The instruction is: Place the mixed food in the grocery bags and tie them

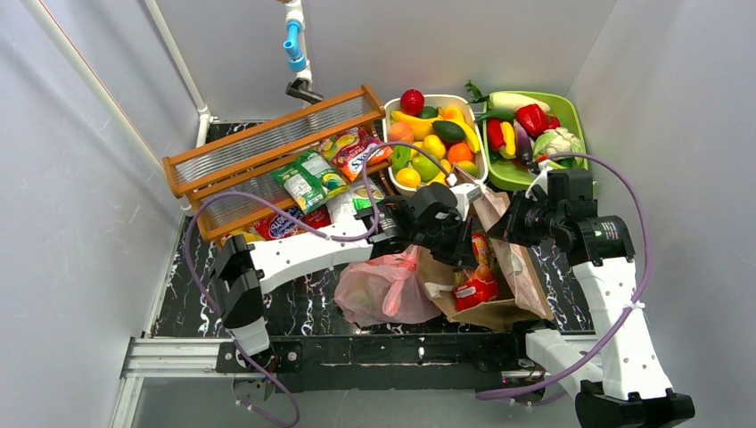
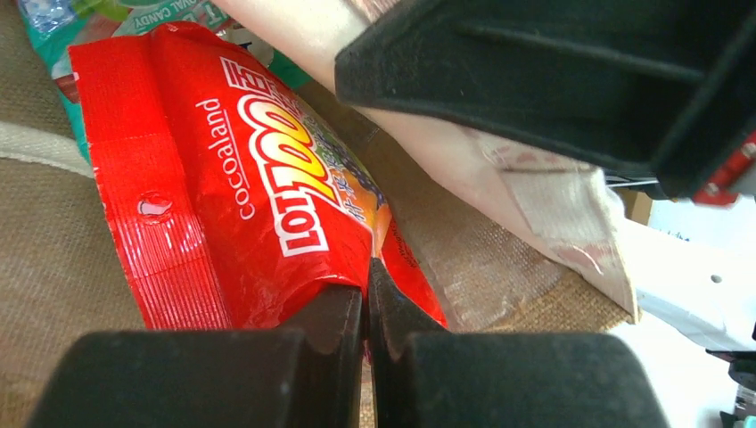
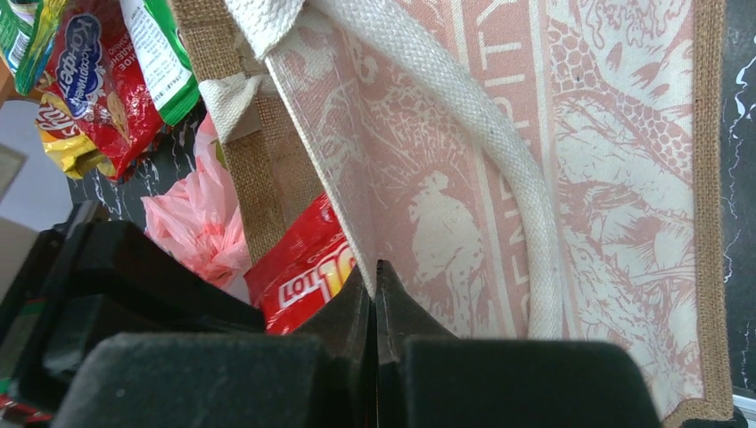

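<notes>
1. Back left: wooden rack (image 1: 267, 152), snack packets (image 1: 312, 178) against it. Back right: white fruit basket (image 1: 450, 96) and green tray (image 1: 575, 111), both full of toy produce (image 1: 437, 143).
2. Centre: brown burlap bag (image 1: 526, 272) lies open with a red snack packet (image 1: 475, 290) inside. The pink plastic bag (image 1: 383, 290) touches its left side.
3. Fingers together on both: left end effector (image 2: 366, 285) at the red packet's edge, right end effector (image 3: 374, 281) against the bag wall. Can't tell if either grips anything.
4. Black marbled tabletop (image 1: 308, 299), grey walls (image 1: 89, 178).

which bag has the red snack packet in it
The stiff brown woven bag with the white strap; the red foil packet lies inside it, not in the thin pink plastic bag beside it.
</notes>
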